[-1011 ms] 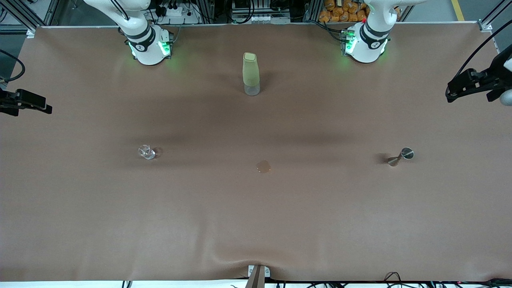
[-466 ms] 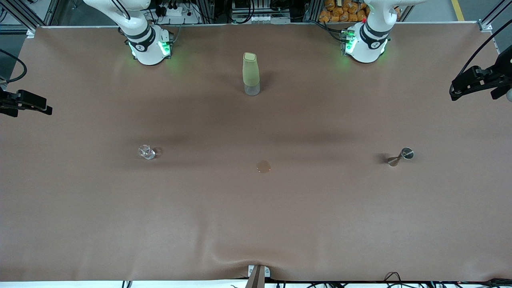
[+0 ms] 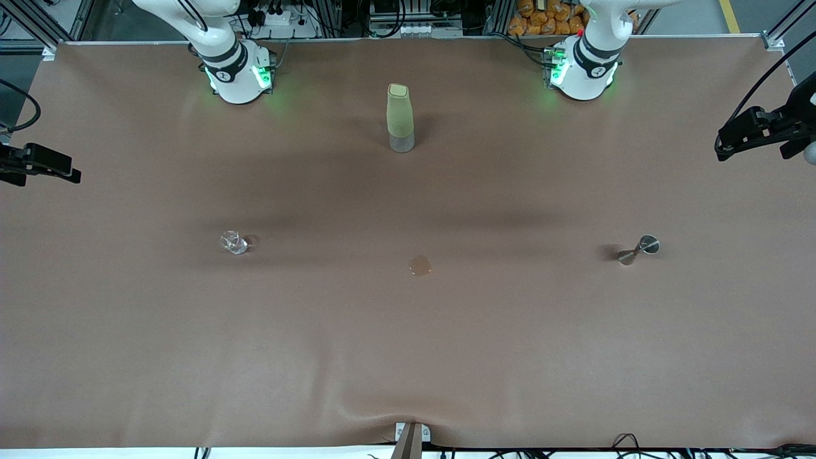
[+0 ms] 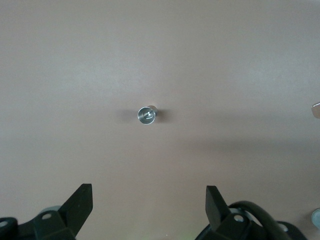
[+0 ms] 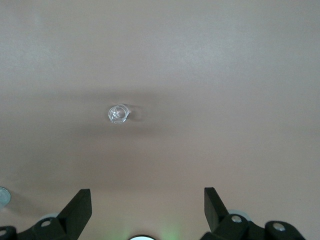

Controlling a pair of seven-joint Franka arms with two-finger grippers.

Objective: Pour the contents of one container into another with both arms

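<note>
Two vessels stood upright and well apart on the brown table [image 3: 408, 357]: the glass tumbler [image 3: 234, 242] toward the right arm's end, the steel jigger [image 3: 637, 249] toward the left arm's, each with its long axis vertical and mouth up. The right gripper [image 5: 145, 207] and left gripper [image 4: 147, 207] hovered high above them, fingers spread and empty. Both looked small and light; an off-centre descent could topple either.

On the desk [image 3: 408, 357], the tumbler [image 3: 233, 242] stands toward the right arm's end, the jigger [image 3: 638, 249] toward the left arm's, the bottle [image 3: 400, 118] between, farther from the front camera.
</note>
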